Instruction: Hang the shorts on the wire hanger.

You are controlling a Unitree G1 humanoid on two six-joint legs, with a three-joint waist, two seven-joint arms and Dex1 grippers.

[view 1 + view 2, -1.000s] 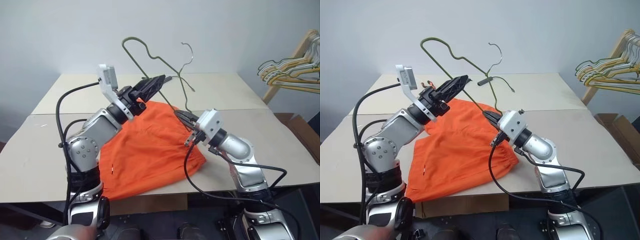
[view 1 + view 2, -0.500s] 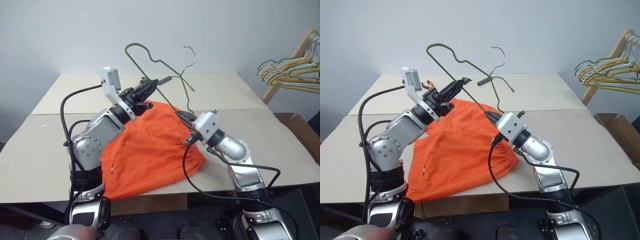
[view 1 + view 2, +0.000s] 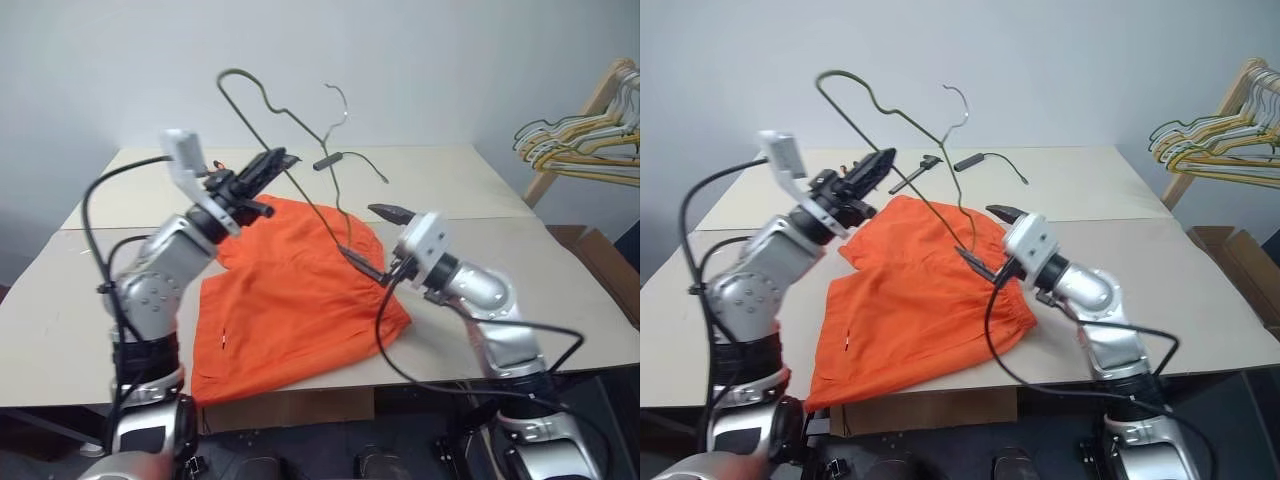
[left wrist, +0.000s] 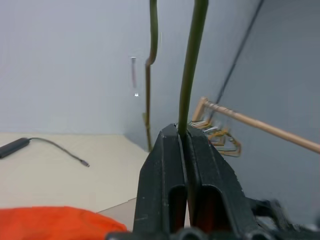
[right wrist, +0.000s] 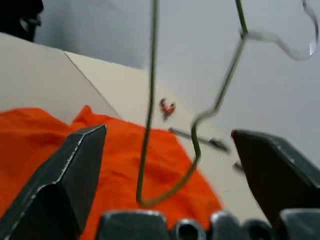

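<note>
Your left gripper (image 3: 272,160) is clamped on the wire hanger (image 3: 300,130) to keep it raised over the shorts (image 3: 295,295), flat on the table (image 3: 90,300), while your right gripper (image 3: 377,240) stands spread, free to lift fabric.

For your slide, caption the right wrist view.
Open right gripper facing the thin olive wire hanger above the bright orange fabric shorts.

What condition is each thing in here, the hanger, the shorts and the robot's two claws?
wire hanger: held up in the air, tilted
shorts: lying flat on the table, not hung
left gripper: shut on the wire hanger
right gripper: open, holding nothing
</note>
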